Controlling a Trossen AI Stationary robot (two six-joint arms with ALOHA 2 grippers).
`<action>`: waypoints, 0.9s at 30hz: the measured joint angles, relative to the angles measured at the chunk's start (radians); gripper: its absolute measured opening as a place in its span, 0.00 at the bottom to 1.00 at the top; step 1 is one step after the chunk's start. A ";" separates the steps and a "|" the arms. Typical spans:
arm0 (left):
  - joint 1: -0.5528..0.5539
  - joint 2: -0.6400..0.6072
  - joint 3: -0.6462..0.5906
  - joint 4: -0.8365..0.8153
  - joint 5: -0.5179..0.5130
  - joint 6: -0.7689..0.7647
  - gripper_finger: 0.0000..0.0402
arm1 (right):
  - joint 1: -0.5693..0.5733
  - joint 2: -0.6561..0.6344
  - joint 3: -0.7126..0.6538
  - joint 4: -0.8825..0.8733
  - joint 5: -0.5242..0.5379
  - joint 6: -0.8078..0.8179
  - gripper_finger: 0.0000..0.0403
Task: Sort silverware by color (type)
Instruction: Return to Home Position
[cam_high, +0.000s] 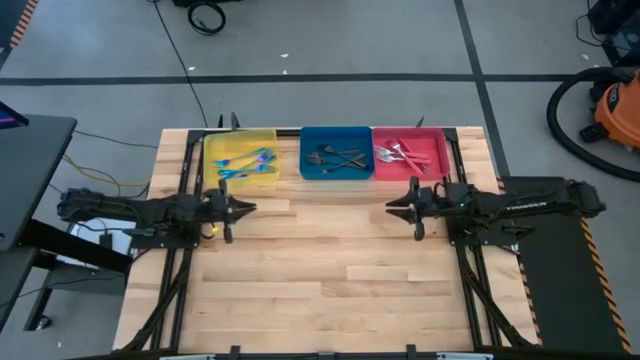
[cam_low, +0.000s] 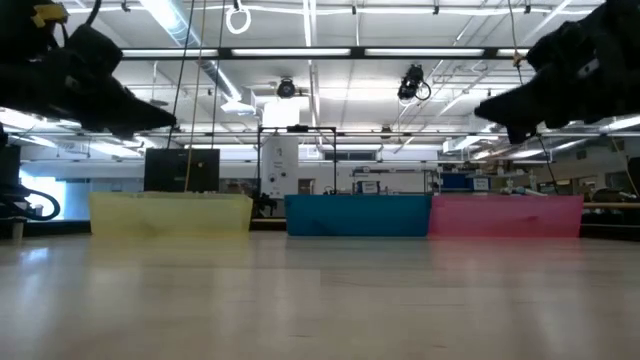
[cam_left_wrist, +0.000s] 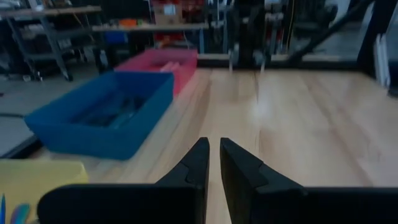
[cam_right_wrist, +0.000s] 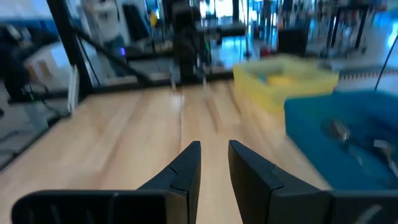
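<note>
The silverware lies in three trays at the table's far edge. Teal-handled pieces (cam_high: 247, 162) are in the yellow tray (cam_high: 240, 132), dark grey metal pieces (cam_high: 338, 158) in the blue tray (cam_high: 336, 131), and red-handled pieces (cam_high: 408, 156) in the red tray (cam_high: 410, 131). My left gripper (cam_high: 252, 208) (cam_left_wrist: 214, 146) hovers shut above the bare wood, just near of the yellow tray. My right gripper (cam_high: 389, 208) (cam_right_wrist: 214, 148) hovers near of the red tray, with a narrow gap between its fingers. The two grippers point toward each other and hold nothing.
Bare wooden table top (cam_high: 320, 270) stretches between the grippers and to the near edge. In the low view both arms hang well above the surface, the left gripper (cam_low: 150, 115) and the right gripper (cam_low: 490, 108). A vacuum cleaner (cam_high: 610, 110) stands on the floor off the table's right.
</note>
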 joint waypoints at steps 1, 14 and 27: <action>0.000 -0.018 0.000 0.001 0.000 0.000 0.10 | 0.000 -0.025 0.000 0.000 0.000 0.000 0.22; 0.000 -0.194 0.000 0.000 -0.001 0.000 0.10 | 0.000 -0.286 0.000 0.001 0.000 0.000 0.22; 0.000 -0.255 -0.001 0.011 -0.001 0.000 0.10 | 0.000 -0.395 0.000 0.000 0.000 0.000 0.22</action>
